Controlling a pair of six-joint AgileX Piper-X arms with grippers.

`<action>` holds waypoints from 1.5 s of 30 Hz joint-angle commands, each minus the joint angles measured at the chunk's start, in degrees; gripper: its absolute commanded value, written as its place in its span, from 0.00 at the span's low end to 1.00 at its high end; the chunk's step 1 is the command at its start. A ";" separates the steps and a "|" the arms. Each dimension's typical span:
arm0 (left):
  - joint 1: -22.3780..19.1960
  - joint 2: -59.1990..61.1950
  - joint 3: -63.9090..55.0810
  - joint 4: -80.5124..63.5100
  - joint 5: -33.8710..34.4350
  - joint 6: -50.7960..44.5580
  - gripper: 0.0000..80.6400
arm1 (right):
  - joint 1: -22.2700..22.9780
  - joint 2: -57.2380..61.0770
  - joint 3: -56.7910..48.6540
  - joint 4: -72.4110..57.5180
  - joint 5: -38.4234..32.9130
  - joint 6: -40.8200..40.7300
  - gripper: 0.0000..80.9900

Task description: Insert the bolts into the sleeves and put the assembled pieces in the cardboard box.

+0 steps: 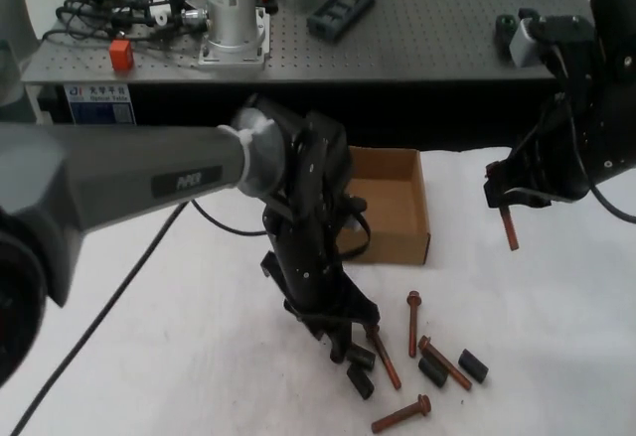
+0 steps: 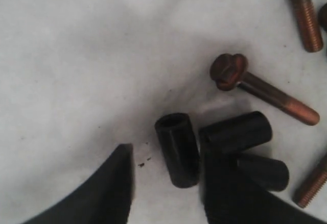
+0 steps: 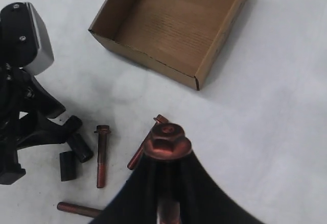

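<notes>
**Bolt aloft, sleeves on the cloth**

The right gripper (image 1: 503, 200) hangs clamped on a bolt (image 1: 511, 232) above the white cloth (image 1: 566, 337), beside the cardboard box (image 1: 393, 247). The left gripper (image 1: 346, 347), jaws apart, straddles a sleeve (image 2: 177, 155) among loose bolts (image 1: 412, 322). A perforated metal table (image 1: 447, 19) stands behind.

Each bolt (image 2: 268, 95) coppery metal with dull sheen, shank smooth then threaded at the tip; sleeve (image 2: 177, 150) black, smooth, semi-matt, plastic-looking; box (image 3: 173, 27) brown cardboard, matt, faintly ribbed inside; cloth (image 2: 76, 55) under them white, matt, slightly nubbly.
</notes>
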 commanded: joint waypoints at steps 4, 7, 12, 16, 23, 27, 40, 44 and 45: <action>-0.15 1.56 -0.67 0.61 -0.04 -1.25 0.38 | -0.34 -0.77 -0.28 -0.74 -0.81 0.22 0.02; -0.15 2.30 -0.67 0.61 -0.04 -1.25 0.35 | -0.34 -0.77 -0.28 -0.74 -0.81 0.22 0.02; -0.15 2.93 -0.67 -2.46 -0.04 0.80 0.11 | -0.34 -0.77 -0.28 -0.70 -1.31 1.29 0.02; -0.15 2.93 -0.67 -3.32 -0.04 6.86 0.01 | -0.34 -0.77 -0.28 -0.70 -2.19 1.48 0.02; -0.15 -1.17 -0.65 -3.33 0.24 8.39 0.01 | -0.34 -2.11 -0.28 -6.79 -10.06 5.12 0.02; 1.07 -11.30 4.77 -13.25 4.51 6.27 0.01 | 0.06 -4.43 -0.28 -15.17 -14.88 10.54 0.02; 1.33 -39.59 43.18 -72.55 19.43 -11.04 0.01 | 11.61 -10.45 19.46 -65.74 -18.08 40.13 0.02; 1.33 -41.14 44.04 -74.26 19.71 -11.11 0.01 | 13.75 -10.45 20.59 -65.50 -17.33 40.33 0.02; 1.33 -41.41 44.04 -74.26 19.71 -11.11 0.01 | 13.96 -10.45 20.69 -65.41 -17.33 40.33 0.02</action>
